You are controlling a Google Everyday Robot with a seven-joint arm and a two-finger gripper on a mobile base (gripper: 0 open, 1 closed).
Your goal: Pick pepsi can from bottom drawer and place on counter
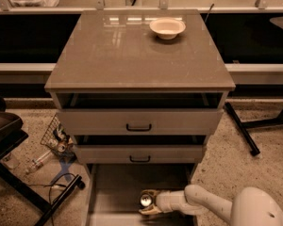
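The pepsi can [145, 200], dark with a shiny silver top, stands upright on the floor of the open bottom drawer [113, 192], near its front middle. My gripper [149, 202] reaches in from the right on its white arm [203, 204], low in the drawer. Its two fingers lie on the far and near sides of the can and are closing on it. The counter [132, 55] is the glossy grey-brown cabinet top above the drawers.
A cream bowl [167, 28] sits at the back right of the counter. The two upper drawers [139, 121] with black handles stand slightly open above the bottom drawer. A wire basket and clutter [56, 140] lie on the floor at left, and a black stand leg [240, 128] at right.
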